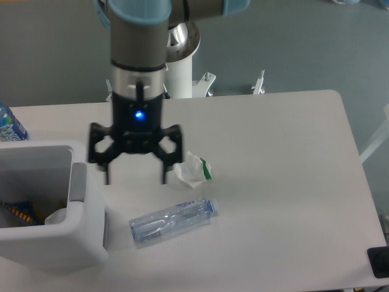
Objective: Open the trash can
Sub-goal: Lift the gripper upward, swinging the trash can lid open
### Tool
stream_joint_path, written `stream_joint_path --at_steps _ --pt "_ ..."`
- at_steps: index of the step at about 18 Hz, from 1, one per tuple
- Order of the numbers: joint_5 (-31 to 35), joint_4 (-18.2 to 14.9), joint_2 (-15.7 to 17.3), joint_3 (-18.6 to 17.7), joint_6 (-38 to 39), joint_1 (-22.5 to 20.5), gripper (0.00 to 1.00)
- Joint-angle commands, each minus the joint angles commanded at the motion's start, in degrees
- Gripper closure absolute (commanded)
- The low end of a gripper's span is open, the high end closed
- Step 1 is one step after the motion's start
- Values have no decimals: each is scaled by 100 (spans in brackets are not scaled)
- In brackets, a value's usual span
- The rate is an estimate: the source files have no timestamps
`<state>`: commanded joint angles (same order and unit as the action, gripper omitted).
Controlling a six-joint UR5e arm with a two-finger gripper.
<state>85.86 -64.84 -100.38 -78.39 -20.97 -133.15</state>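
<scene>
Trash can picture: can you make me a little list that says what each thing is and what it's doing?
trash can: white, at the table's left edge, lid open, stuff visible inside
push tab: grey, on the bin's rim
end effector: open, empty, above the table right of the bin
bottle: clear, crushed, lying on its side
crumpled wrapper: white with green, beside the end effector
table: white

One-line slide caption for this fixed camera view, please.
Open tool above the table beside the open-topped trash can; crushed bottle lies nearby.
</scene>
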Motion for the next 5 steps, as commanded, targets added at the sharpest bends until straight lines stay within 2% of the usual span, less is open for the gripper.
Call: stream_joint_path --at_steps 2,5 --pt "141 -527 123 -62 -642 -263 0" --pt "142 -653 308 -298 -1285 -571 0"
